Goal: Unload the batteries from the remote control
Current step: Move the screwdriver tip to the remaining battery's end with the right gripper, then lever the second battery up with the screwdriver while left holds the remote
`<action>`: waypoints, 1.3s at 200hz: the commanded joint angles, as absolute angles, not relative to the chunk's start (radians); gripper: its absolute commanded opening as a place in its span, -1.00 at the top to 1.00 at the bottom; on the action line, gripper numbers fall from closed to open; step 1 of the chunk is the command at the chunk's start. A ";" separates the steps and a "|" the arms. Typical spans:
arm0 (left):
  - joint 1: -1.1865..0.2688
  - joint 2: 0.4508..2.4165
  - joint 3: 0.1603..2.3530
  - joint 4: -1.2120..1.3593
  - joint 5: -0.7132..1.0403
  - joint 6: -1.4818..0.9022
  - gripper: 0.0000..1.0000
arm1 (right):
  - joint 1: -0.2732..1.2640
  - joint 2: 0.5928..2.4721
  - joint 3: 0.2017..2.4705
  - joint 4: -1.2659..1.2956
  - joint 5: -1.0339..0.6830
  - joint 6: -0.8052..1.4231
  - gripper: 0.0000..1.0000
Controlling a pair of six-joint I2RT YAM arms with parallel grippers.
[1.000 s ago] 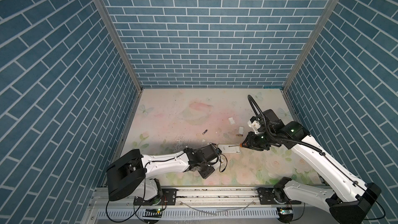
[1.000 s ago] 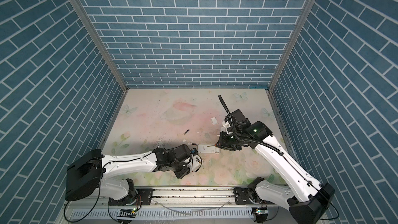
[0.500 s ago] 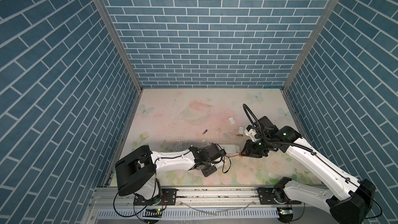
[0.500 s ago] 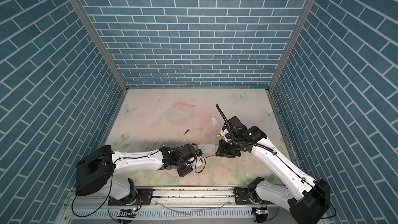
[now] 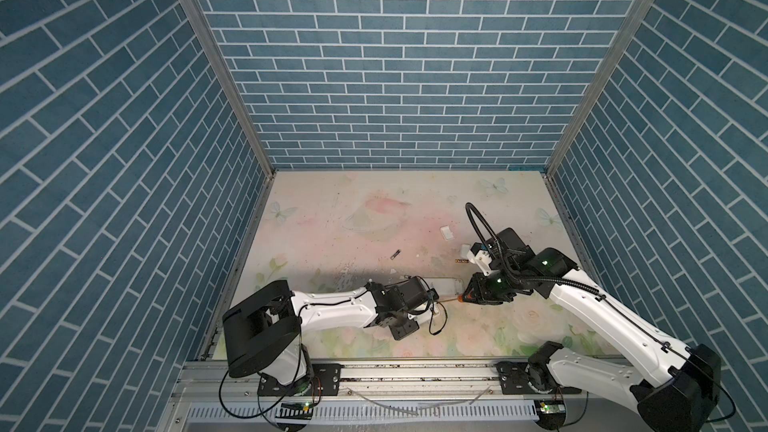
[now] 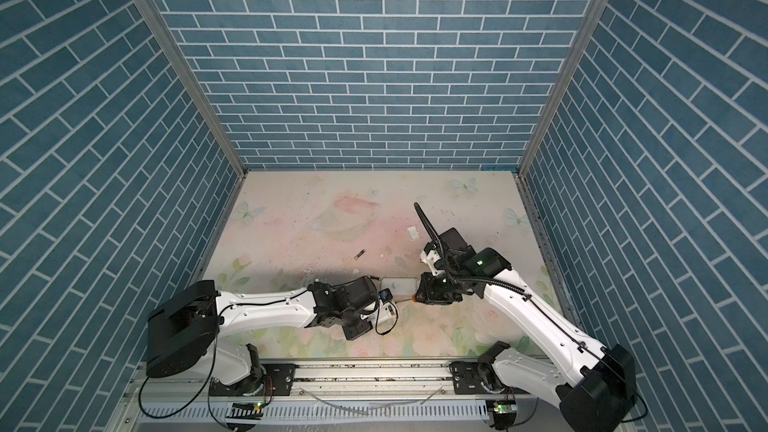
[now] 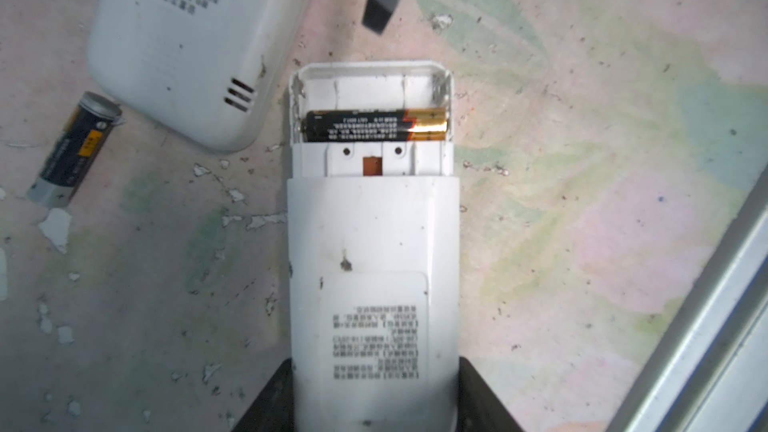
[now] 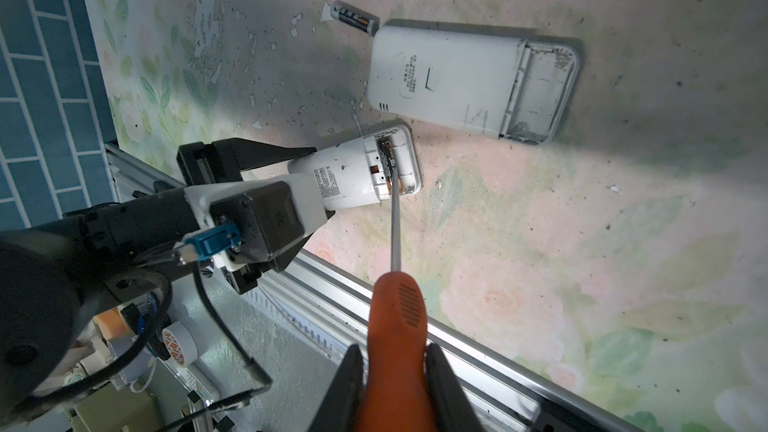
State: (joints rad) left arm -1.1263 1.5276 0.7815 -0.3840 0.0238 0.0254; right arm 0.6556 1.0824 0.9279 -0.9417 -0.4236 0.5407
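**One battery seated, lever poised**

The left gripper (image 7: 374, 405) clamps the remote (image 7: 374, 243), steadying it bay-up. The right gripper (image 8: 395, 388) grasps the screwdriver (image 8: 397, 309), its tip at the battery (image 7: 374, 124) in the remote's bay, evidently for prying. The second remote (image 8: 457, 81) lies beside, its bay empty.

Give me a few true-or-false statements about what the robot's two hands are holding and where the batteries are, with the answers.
1. The left gripper holds a white remote whose battery compartment is open. True.
2. That compartment is empty. False: one black and gold battery lies in it.
3. The right gripper holds an orange-handled screwdriver. True.
4. The second remote, lying on the table, has its battery cover on. False: its compartment is uncovered, and no battery shows in it.
5. A loose battery lies on the table beside the second remote. True.
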 commanded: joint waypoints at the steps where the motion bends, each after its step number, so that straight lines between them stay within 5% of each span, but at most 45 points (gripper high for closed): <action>1: -1.133 1.546 0.805 -0.388 0.025 0.046 0.99 | 0.657 1.090 0.895 -0.922 -0.448 0.483 1.00; 260: -1.072 1.688 0.910 -0.411 0.049 0.165 1.00 | 0.657 1.140 0.832 -0.875 -0.615 0.372 1.00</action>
